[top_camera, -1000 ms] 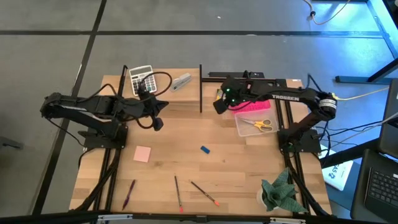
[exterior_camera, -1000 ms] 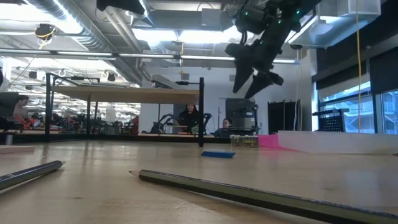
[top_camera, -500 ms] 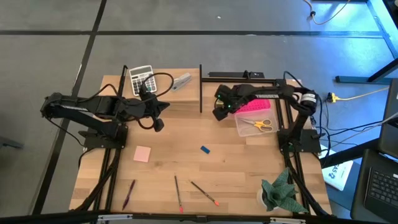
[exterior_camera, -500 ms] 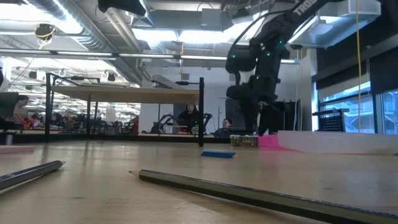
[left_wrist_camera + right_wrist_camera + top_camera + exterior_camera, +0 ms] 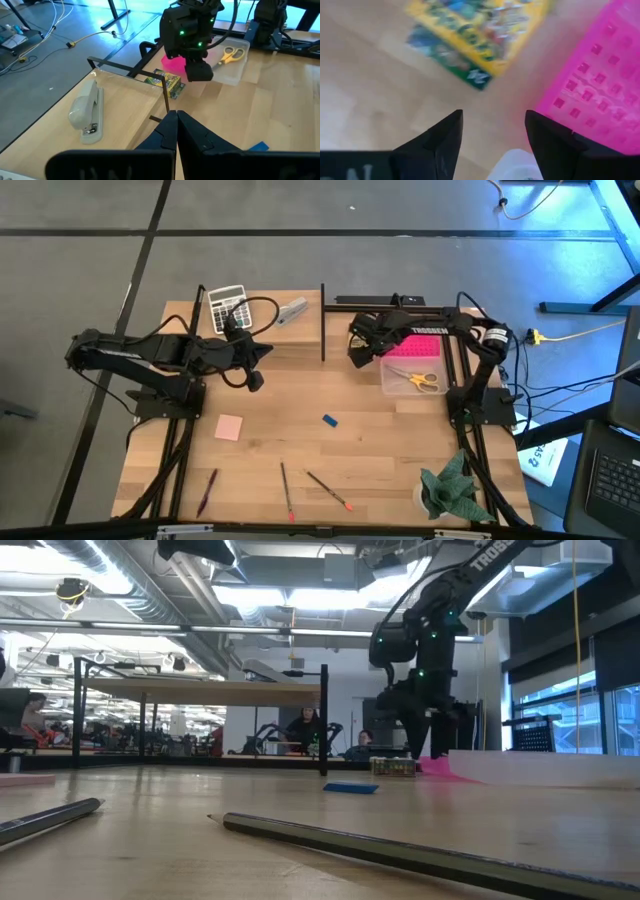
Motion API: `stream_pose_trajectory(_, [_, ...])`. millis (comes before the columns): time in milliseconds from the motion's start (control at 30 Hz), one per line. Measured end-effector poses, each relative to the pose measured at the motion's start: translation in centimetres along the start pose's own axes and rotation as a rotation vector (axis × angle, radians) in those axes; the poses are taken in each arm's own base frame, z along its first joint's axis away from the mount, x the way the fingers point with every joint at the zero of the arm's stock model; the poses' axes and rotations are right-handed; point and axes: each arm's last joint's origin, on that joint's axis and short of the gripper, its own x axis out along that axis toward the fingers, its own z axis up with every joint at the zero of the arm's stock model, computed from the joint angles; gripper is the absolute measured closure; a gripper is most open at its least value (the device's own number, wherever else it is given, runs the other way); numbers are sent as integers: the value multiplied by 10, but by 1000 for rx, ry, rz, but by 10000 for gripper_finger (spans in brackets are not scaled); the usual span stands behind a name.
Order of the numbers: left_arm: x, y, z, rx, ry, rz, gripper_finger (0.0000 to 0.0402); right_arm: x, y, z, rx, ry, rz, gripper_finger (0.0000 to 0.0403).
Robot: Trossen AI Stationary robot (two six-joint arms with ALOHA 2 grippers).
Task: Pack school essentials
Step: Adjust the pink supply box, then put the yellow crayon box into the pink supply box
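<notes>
While right end effector (image 5: pixel 492 132) hangs spread, glossy yellow-green crayon box (image 5: pixel 475 30) below, perforated pink basket (image 5: pixel 590 85) beside, left end effector (image 5: pixel 177 131) pressed together.

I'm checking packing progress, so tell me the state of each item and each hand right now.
scissors: inside the clear bin
crayon box: on table, unpacked
eraser: on table
note pad: on table
right hand: open, above the crayon box
left hand: shut, empty

Wood table (image 5: pixel 390 440) w/ pink pad (image 5: pixel 229 427), blue eraser (image 5: pixel 329 420), pencils (image 5: pixel 286 490), crayon box (image 5: pixel 169 81), stapler (image 5: pixel 292 310), calculator (image 5: pixel 226 302).
</notes>
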Motion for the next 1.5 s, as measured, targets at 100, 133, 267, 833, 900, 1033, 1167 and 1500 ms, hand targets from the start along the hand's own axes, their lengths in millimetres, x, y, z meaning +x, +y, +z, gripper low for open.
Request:
stream_pose_trajectory(100, [0, 0, 0, 0, 0, 0, 401, 0, -5, 2, 11, -1, -27, 186])
stream_pose_trajectory(133, [0, 0, 0, 0, 0, 0, 401, 1, -6, 2, 16, 2, -19, 186])
stream_pose_trajectory(267, [0, 0, 0, -4, 0, 0, 401, -3, -3, 6, 16, 10, 24, 186])
stream_pose_trajectory(833, [0, 0, 0, -26, -1, 3, 401, -45, 24, 38, 89, -99, 306, 186])
stream_pose_trajectory(900, [0, 0, 0, -26, -1, 3, 401, -45, 24, 38, 194, -89, 308, 186])
stream_pose_trajectory(1033, [0, 0, 0, -26, -1, 3, 401, -44, 21, 38, 368, -121, 235, 186])
stream_pose_trajectory(1167, [0, 0, 0, -26, -1, 3, 401, -44, 20, 39, 391, -142, 209, 186])
stream_pose_trajectory(1500, [0, 0, 0, -26, -1, 3, 401, -44, 20, 39, 391, -139, 217, 186])
